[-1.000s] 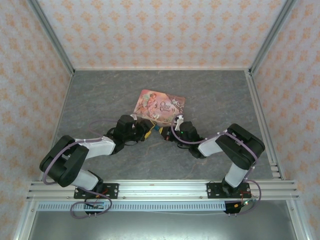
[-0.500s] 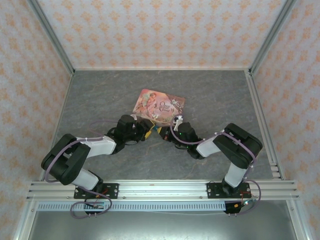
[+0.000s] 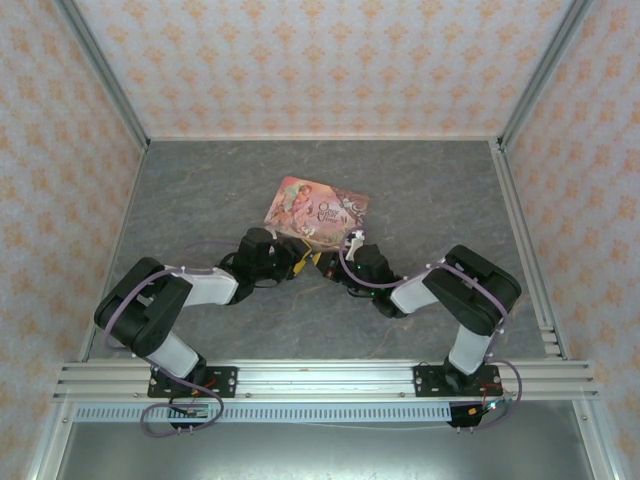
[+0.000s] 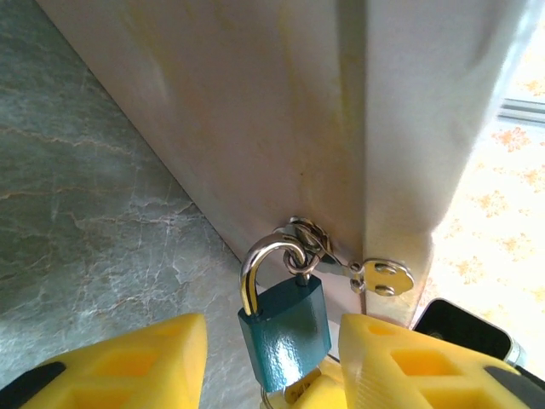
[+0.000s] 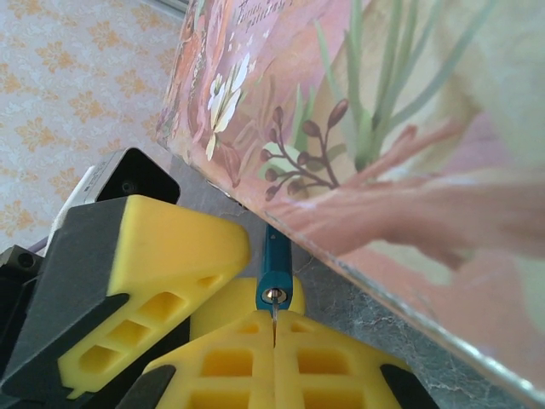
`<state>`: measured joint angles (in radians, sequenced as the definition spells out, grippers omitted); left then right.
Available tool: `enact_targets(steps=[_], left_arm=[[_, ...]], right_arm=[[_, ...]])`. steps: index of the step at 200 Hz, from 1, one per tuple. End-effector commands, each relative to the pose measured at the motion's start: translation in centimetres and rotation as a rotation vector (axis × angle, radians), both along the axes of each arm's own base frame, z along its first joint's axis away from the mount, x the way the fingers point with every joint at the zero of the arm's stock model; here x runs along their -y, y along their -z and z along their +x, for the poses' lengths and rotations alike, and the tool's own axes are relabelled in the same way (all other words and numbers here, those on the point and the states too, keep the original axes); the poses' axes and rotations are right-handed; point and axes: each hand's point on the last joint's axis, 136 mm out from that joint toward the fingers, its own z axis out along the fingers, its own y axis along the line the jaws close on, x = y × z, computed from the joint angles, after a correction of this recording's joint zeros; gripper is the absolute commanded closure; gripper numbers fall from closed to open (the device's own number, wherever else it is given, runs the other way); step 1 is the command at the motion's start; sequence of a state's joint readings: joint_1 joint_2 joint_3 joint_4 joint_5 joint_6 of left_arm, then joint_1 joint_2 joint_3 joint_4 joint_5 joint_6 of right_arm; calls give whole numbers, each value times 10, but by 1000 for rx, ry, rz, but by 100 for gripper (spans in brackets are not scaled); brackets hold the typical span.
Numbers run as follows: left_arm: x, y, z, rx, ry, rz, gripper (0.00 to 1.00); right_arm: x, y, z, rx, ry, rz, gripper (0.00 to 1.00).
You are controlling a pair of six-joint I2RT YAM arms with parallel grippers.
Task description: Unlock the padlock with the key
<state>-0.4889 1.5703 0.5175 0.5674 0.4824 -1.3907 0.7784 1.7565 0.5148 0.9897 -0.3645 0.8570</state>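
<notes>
Padlock point(image 4: 285, 334) hangs off the near side wall of the pink tin box point(image 3: 318, 208): teal-blue body, silver shackle point(image 4: 254, 266) looped through the staple point(image 4: 308, 240) of the box's small metal hasp point(image 4: 381, 277). The body hangs tilted with its keyhole end pointing back at the grippers, close above the grey marbled table point(image 4: 94, 213). Shackle looks seated in the body, so not popped as far as I can see. Left gripper point(image 4: 272, 345) straddles the lock body with jaws apart. There's a clear gap on the left-hand yellow finger point(image 4: 128, 362). The other finger sits just beside the body, and I can't tell if it touches. So it's bracketing the lock, not clamping it. Right gripper point(image 5: 273, 331) is fully closed, yellow pads pressed together, pinching the key point(image 5: 273, 313). Only a thin metal sliver shows between the pads, running straight up to the keyhole in the lock's bottom face. Can't tell how deep it's in. From the top camera both grippers meet nose to nose at the box's near edge, roughly mid-table, left arm coming in from the left and right arm from the right, with the lock between the two tips.
</notes>
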Motion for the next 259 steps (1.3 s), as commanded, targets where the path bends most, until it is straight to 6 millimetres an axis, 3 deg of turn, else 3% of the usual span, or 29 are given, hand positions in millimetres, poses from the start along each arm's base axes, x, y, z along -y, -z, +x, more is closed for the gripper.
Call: enact_targets(steps=[1, 87, 137, 191, 221, 259], left_arm=[[6, -11, 11, 40, -11, -29, 59], [6, -9, 15, 33, -21, -13, 72], [5, -8, 15, 28, -26, -6, 87], [7, -12, 14, 14, -25, 4, 98], [4, -19, 12, 12, -31, 18, 100], [2, -26, 9, 7, -37, 13, 100]], right_arm=[[-9, -3, 0, -10, -10, 32, 100], [-16, -6, -3, -25, -41, 54, 100], [-16, -10, -3, -22, -42, 66, 99], [4, -1, -5, 9, -14, -104, 72], [29, 4, -10, 41, 8, -259, 60], [55, -15, -15, 165, -5, -438, 54]])
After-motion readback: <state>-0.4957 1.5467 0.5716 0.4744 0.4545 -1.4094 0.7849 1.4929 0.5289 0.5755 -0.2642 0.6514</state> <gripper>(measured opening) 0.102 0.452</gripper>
